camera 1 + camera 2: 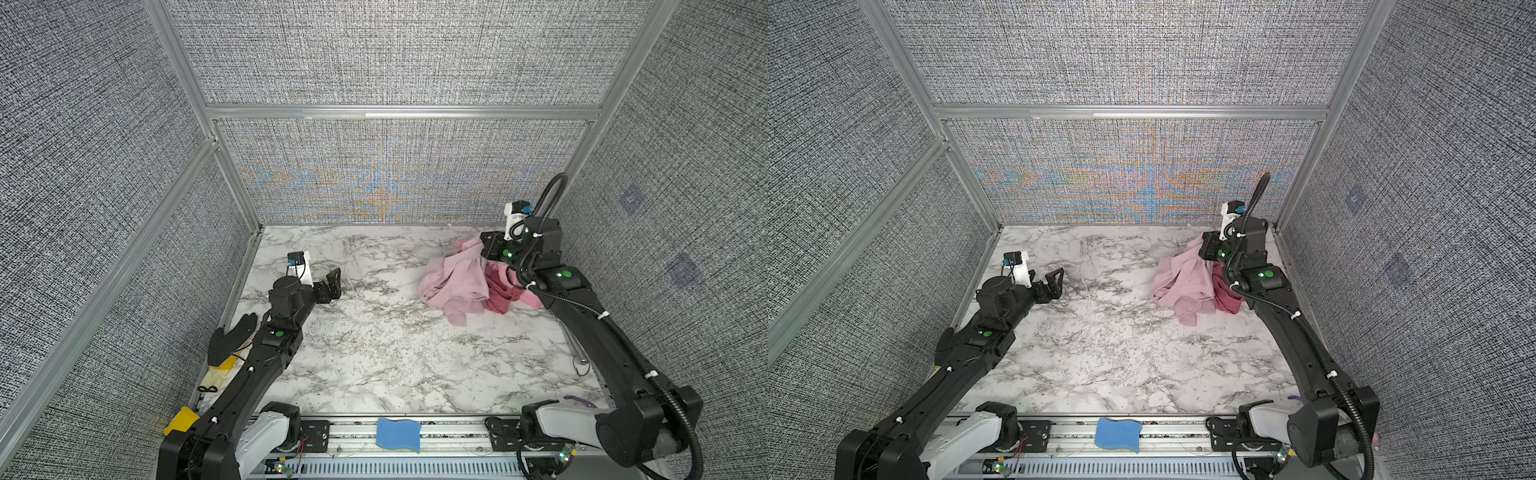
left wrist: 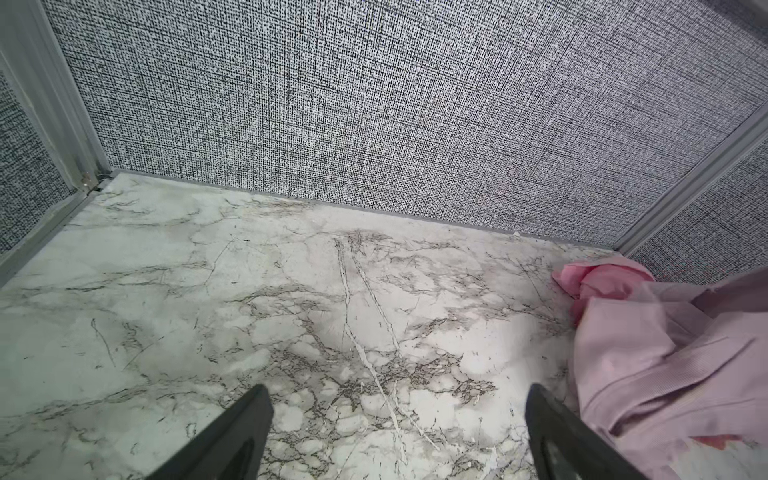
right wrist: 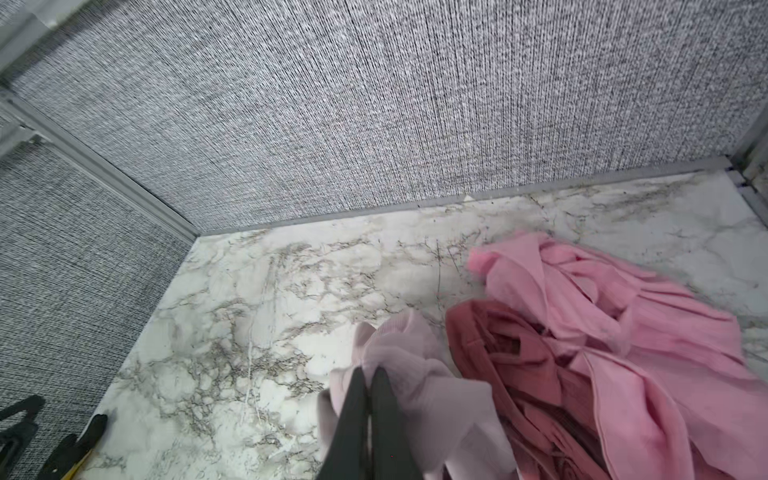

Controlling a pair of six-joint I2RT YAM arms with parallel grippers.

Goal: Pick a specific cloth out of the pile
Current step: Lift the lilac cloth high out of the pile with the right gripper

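The right gripper (image 3: 369, 372) is pinching a fold of the cloth (image 3: 419, 374), jaws closed tight on that pale mauve fabric, and the rest of it is draping down onto the marble surface (image 1: 374, 353) at the far right, just beside and touching the pile (image 1: 500, 293). Here is where trouble could be brewing: the grip looks to be sitting on a thin bunched edge, so a quick pull could be slipping the fabric straight out. The pale piece is also lying against the dark rose-red cloth (image 3: 498, 345), and any snagged fold could be dragging that one along, or tugging the bright pink cloth (image 3: 623, 332) behind it, which would be spoiling the pick. The left gripper (image 1: 332, 286) is hanging wide open and empty over bare marble, well apart from the action, so it is offering no help in pinning the pile down. Counting up: three cloths, one pale, one bright pink, one dark rose; two grippers; one blue sponge (image 1: 398, 434) on the front rail; one black glove (image 1: 232, 338) at the left edge.
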